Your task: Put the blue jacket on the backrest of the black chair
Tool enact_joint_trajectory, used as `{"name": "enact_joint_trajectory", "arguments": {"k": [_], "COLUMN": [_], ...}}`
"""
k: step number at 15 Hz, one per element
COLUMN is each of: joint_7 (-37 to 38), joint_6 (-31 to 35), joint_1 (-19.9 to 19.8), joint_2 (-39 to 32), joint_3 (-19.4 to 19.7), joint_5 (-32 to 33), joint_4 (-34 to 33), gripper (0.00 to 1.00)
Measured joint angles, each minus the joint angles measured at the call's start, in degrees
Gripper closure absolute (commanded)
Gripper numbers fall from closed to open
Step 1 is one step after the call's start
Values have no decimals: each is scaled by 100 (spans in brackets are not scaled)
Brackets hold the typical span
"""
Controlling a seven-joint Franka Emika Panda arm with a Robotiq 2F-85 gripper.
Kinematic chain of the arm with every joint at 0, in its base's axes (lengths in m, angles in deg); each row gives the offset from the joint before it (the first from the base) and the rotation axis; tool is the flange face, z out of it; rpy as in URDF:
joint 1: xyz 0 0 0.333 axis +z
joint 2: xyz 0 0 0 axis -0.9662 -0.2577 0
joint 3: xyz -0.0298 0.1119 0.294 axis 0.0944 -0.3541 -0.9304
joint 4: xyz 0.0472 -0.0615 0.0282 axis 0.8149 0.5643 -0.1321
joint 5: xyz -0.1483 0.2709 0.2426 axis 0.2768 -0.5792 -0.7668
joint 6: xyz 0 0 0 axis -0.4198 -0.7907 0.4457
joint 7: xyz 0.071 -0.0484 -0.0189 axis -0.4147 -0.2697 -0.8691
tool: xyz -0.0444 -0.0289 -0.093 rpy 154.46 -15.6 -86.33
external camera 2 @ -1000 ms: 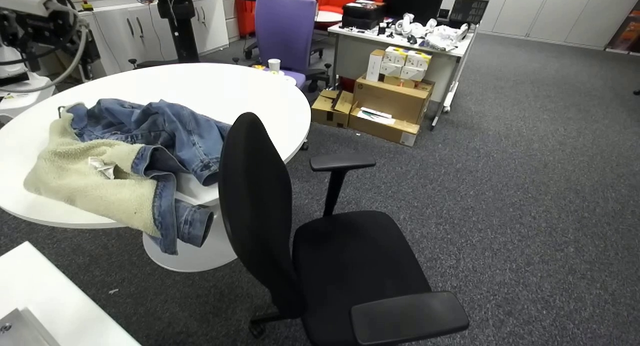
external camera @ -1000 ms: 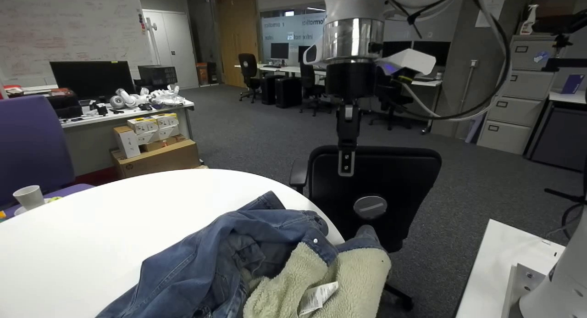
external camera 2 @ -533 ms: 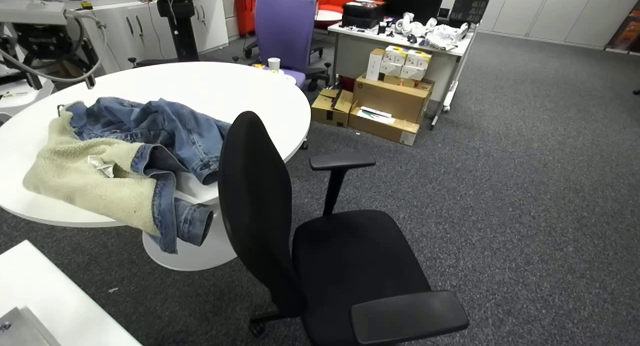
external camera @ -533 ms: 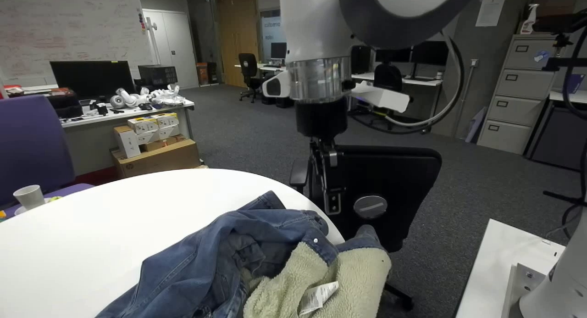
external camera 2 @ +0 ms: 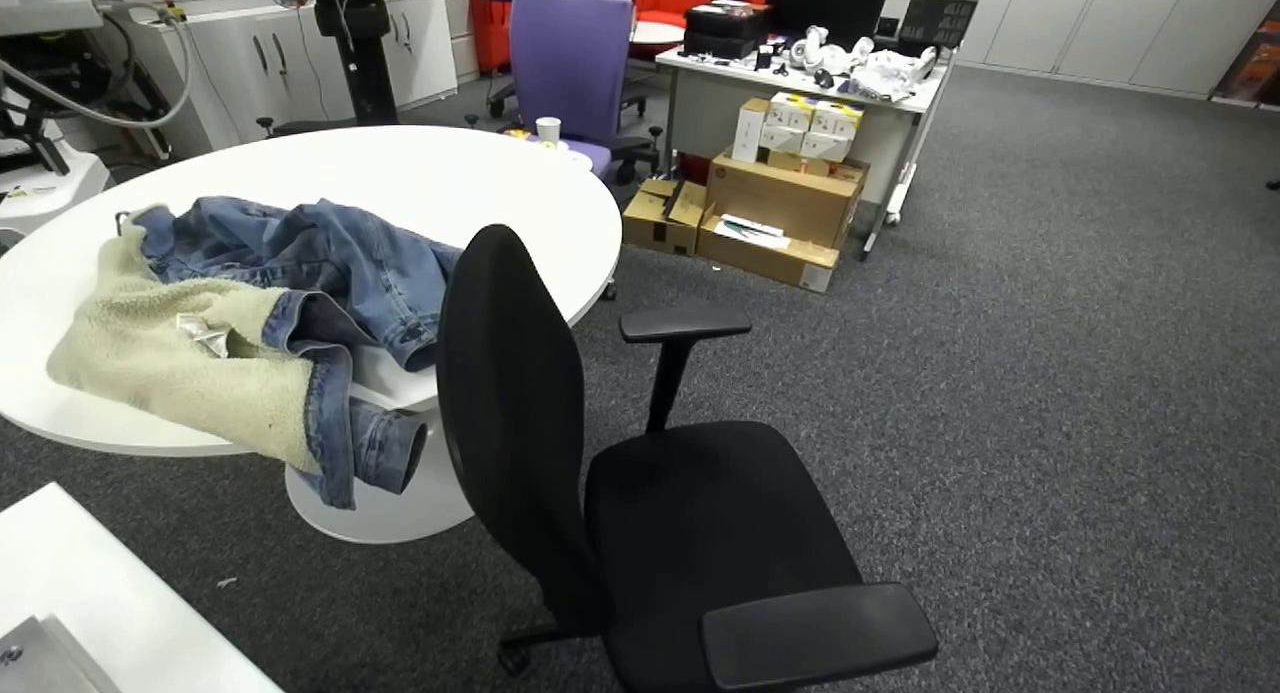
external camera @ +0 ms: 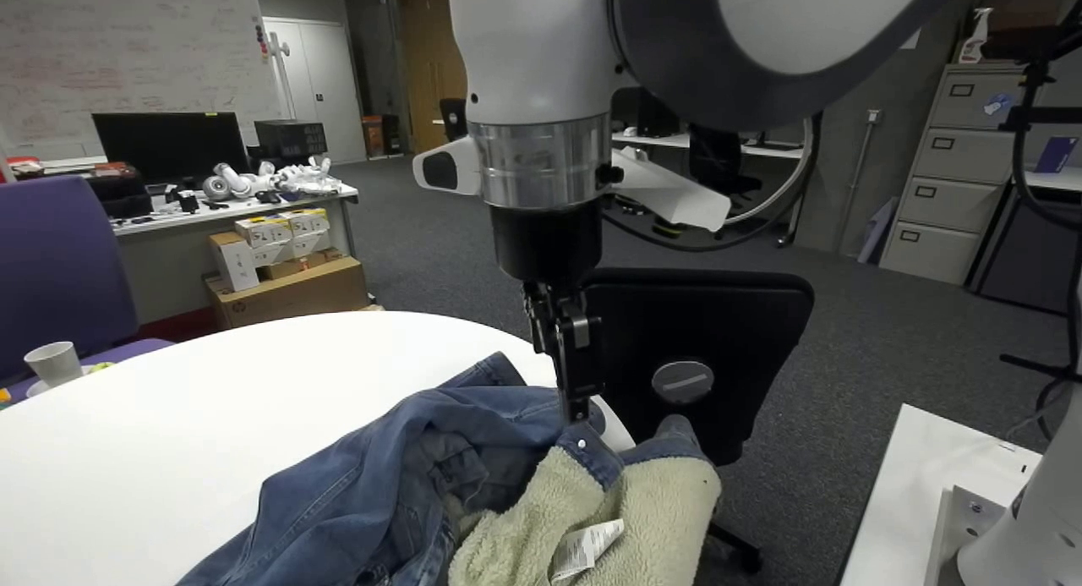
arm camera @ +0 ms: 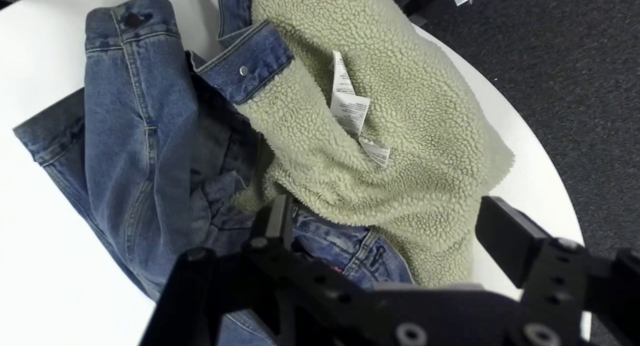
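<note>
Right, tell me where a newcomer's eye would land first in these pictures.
Probably on the blue jacket, sprawled on the round white table and hanging partly off it, its pale fleece lining showing. Next might come the gripper, open above the jacket in the wrist view, then the black chair beside the table, its backrest nearest the jacket.

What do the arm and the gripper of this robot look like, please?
The arm is white and rounded, with a dark grey band. Below come a shiny silver cuff and a black collar. The gripper is black, with two blocky fingers and round metal screws. A pale cable loops alongside; I can read no markings.
</note>
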Motion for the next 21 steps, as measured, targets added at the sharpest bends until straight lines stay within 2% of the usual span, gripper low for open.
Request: {"name": "enact_joint_trajectory", "arguments": {"k": [7, 9, 12, 15, 19, 21], "joint_7": [-37, -246, -882, -1670, -3074, -3799], "joint_6": [17, 309, 1158, 2075, 3095, 3250], "joint_1": [-1, -1, -9, -29, -195, -363], "joint_2": [-11, -20, -214, -697, -1553, -1995], "joint_3": [9, 21, 97, 203, 166, -4], "joint_5": [-25, 9, 111, 72, -791, -1318], "joint_4": [5, 30, 51, 38, -81, -278], "gripper": [0, 0, 0, 0, 0, 0]}}
